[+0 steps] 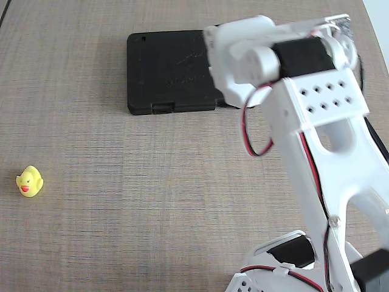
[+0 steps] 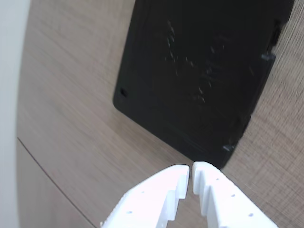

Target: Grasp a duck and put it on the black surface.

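Where the wood-grain worktop (image 1: 152,201) is seen in the fixed view, its surface is rendered as a pale, finely streaked laminate, and a seam line is seen crossing it in the wrist view. One duck (image 1: 29,181) is counted: a small, rounded, glossy yellow figure with a red-orange beak, set upright on the bare worktop near the left edge of the fixed view, well apart from everything else. One black surface (image 1: 167,70) is counted as well: a flat, matte, rectangular case with rounded corners, laid near the top of that view, its right part hidden behind the arm (image 1: 316,121). Two latch notches are seen along one long edge of the case in the wrist view, and faint scuffs and an embossed mark are seen on its face. The arm is formed of smooth white plastic with rows of round holes, black motor blocks and red-and-black wires. The end effector (image 2: 191,172) is shown in the wrist view with its two white, stepped fingers (image 2: 161,194) brought almost together, nothing held between them, poised above the worktop just beside a corner of the black surface (image 2: 199,71).
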### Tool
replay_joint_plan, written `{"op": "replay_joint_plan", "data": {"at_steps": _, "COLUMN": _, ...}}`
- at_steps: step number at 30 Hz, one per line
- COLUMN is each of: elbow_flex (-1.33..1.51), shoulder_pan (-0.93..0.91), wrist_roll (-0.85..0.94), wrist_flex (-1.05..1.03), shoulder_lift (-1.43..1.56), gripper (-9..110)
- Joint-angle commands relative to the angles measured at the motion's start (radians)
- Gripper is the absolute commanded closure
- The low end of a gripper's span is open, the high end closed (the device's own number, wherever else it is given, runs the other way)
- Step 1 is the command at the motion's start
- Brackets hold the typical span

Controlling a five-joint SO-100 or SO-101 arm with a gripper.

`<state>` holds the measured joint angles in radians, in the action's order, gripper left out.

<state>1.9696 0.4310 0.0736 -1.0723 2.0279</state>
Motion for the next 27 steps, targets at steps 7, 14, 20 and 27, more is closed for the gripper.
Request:
{"op": "replay_joint_plan", "data": {"at_steps": 7, "elbow_flex": -0.354, "shoulder_pan": 0.351, "wrist_roll": -0.006, "wrist_flex": -0.210, "shoulder_lift": -0.476, "gripper": 101}}
{"op": "replay_joint_plan", "data": {"at_steps": 14, "elbow_flex": -0.611, "shoulder_pan": 0.500, "wrist_roll": -0.006, "wrist_flex": -0.334, "shoulder_lift": -0.614, "gripper": 89}}
{"op": "replay_joint_plan", "data": {"at_steps": 20, "elbow_flex": -0.716, "shoulder_pan": 0.627, "wrist_roll": -0.006, "wrist_flex": -0.334, "shoulder_lift": -0.799, "gripper": 80}}
{"op": "replay_joint_plan", "data": {"at_steps": 27, "elbow_flex": -0.842, "shoulder_pan": 0.703, "wrist_roll": -0.006, "wrist_flex": -0.328, "shoulder_lift": -0.959, "gripper": 80}}
